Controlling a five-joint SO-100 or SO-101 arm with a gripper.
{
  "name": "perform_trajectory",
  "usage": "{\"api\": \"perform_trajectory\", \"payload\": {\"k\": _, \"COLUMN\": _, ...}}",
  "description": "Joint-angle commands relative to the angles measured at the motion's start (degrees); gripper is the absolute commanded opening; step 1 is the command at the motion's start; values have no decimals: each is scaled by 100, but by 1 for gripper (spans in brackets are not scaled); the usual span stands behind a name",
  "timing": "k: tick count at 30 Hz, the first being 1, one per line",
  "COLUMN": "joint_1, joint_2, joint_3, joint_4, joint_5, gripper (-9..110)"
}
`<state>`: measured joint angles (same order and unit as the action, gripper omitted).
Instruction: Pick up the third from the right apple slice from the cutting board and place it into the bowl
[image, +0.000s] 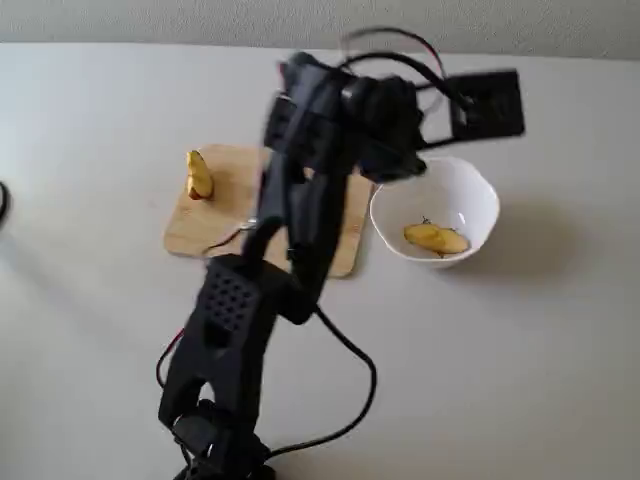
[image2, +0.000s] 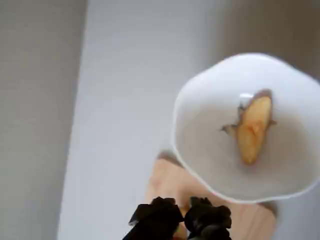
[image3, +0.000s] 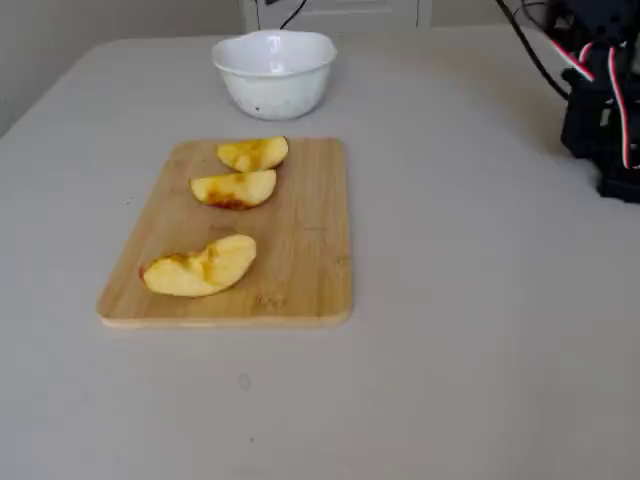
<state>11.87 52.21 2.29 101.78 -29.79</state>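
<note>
Here, the apple slice (image2: 254, 130) lies inside the white bowl (image2: 200, 100), resting on the dark motif at the bowl's bottom in the right half of the wrist view. A fixed view shows the same slice (image: 436, 238) lying flat in the bowl (image: 470, 195) at the centre right of the frame, just beside the right edge of the cutting board (image: 185, 235).

The black arm (image: 300, 220) rises from the lower left of that frame and bends over the middle of the board, hiding much of it; one wedge (image: 199, 175) shows on the board's upper left part. In another fixed view the board (image3: 310, 250) sits in the left centre with three remaining wedges (image3: 232, 188) in a line along it, and the bowl (image3: 275, 75) stands beyond its far end at the top of the frame. The arm's base and its red and white wires appear at the upper right edge there.

The gripper (image2: 182, 212) enters the wrist view from the bottom edge, above the board (image2: 165, 185) and near the bowl's rim. Its two dark fingertips sit close together with nothing between them.
</note>
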Motion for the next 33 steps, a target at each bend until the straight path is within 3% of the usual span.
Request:
{"api": "perform_trajectory", "payload": {"k": 1, "joint_1": -1028, "joint_2": 2997, "joint_3": 123, "joint_4": 193, "joint_5": 299, "gripper": 0}}
{"api": "perform_trajectory", "payload": {"k": 7, "joint_1": -2153, "joint_2": 5168, "joint_3": 167, "joint_4": 176, "joint_5": 1055, "gripper": 0}}
{"api": "perform_trajectory", "payload": {"k": 17, "joint_1": -2329, "joint_2": 8464, "joint_3": 2259, "joint_4": 97, "joint_5": 1696, "gripper": 0}}
{"api": "perform_trajectory", "payload": {"k": 25, "joint_1": -2206, "joint_2": 11909, "joint_3": 7963, "joint_4": -1749, "joint_5": 1767, "gripper": 0}}
{"api": "perform_trajectory", "payload": {"k": 33, "joint_1": -1749, "joint_2": 13482, "joint_3": 12208, "joint_4": -2821, "joint_5": 1925, "gripper": 0}}
